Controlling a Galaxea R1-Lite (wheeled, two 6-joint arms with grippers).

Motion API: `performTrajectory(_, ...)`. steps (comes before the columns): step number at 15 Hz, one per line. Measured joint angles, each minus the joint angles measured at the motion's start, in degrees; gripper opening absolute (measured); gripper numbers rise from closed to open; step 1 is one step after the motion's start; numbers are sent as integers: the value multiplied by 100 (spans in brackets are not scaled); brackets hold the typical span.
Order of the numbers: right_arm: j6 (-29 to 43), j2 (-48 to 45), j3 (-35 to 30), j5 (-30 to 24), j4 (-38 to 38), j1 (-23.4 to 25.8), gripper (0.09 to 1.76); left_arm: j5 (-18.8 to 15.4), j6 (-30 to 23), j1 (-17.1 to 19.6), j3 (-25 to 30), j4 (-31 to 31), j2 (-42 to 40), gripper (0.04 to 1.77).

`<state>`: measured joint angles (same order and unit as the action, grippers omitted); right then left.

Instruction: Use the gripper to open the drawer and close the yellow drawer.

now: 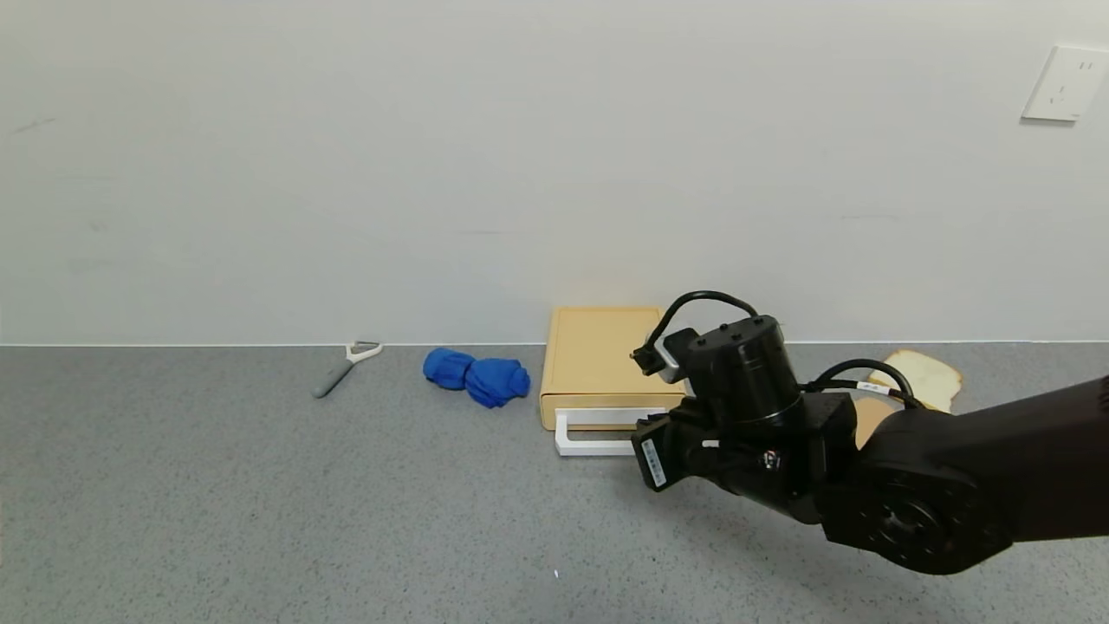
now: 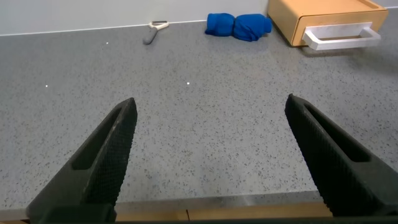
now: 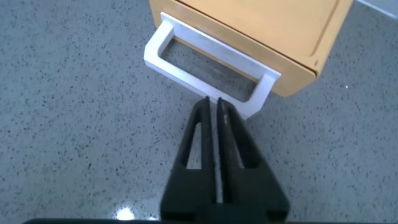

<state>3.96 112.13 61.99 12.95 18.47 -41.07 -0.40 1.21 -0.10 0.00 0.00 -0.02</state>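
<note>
Where the speckled grey worktop (image 1: 260, 503) met the pale wall, a small grey-handled peeler with a white head (image 1: 345, 366) lay farthest left, and a crumpled bright blue cloth (image 1: 476, 376) sat to its right, close beside the drawer. The left gripper (image 2: 211, 162) hovered over bare worktop well on the near side of these things, its two black ribbed jaws spread wide apart with nothing between them. The flat pale yellow-tan plastic drawer box (image 1: 598, 355) stood against the wall right of the cloth, its white rectangular loop handle (image 1: 598, 433) facing the near side; the drawer front looked flush with the box, so it appeared closed. The right gripper (image 3: 217, 112), a black end piece with a round cylinder and looping black cables on a black arm, reached in from the right and sat at the handle's right end. Its jaws were pressed together with only a thin slit between them, their tips touching or just short of the handle's near bar, gripping nothing. Behind the arm, farther right near the wall, lay a tan slice of bread (image 1: 927, 374).
</note>
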Motion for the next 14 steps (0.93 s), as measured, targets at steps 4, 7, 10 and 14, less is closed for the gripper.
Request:
performTrajectory(4,-33,-466,-425,-617,40,133,88,5,0,0,0,0,0,172)
performTrajectory(7,-201,-896,-728,-1319,35,414,114,2,0,0,0,0,0,172)
performTrajectory(10,-323,-1359,-1075,-1553,38,657,133,2,0,0,0,0,0,172)
performTrajectory(14,-308,-2122,-1618,-1564,13,898,148,5,2,0,0,0,0,172)
